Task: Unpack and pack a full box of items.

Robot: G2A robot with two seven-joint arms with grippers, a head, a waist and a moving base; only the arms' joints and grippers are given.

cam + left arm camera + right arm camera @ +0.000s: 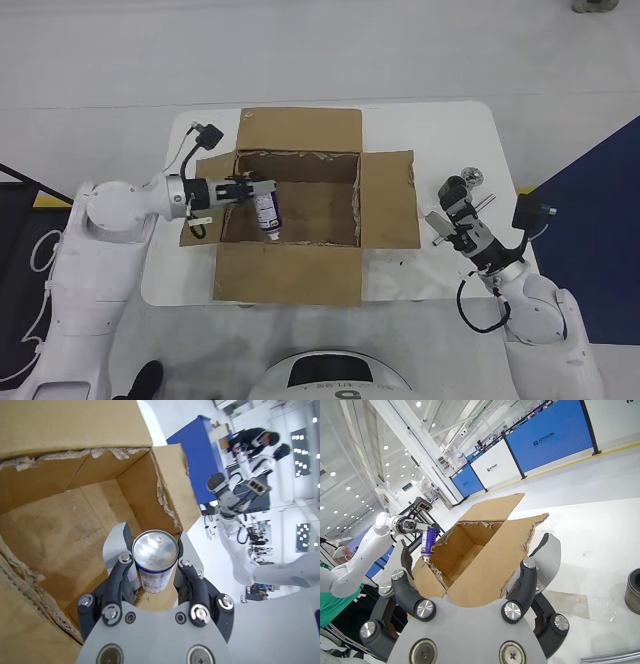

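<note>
**Inspector:** Nearest item?

**Assessor:** A cardboard box [290, 272], open on the white tabletop [450, 130]. Its near flap is folded out flat toward the near edge. The rim edges are torn.

**Inspector:** Right side?

**Assessor:** The right tool [448, 207] hangs over the tabletop just right of the box's right flap. Its fingers are spread wide with nothing between them.

**Inspector:** The task's thing?

**Assessor:** A blue-and-white spray can [268, 212] hangs nozzle-down, slightly tilted, over the left part of the box opening. The nozzle sits at about rim height beside the left wall. Whether it touches the cardboard, I cannot tell.

**Inspector:** Held how?

**Assessor:** The left tool [255, 188] lies above the left flap, pinching the can at its base end with a pad on each side.

**Inspector:** Farther off?

**Assessor:** A steel cylinder [633, 590] stands on the tabletop just beyond the right tool, apart from the box. The far flap lies out toward the far edge.
</note>
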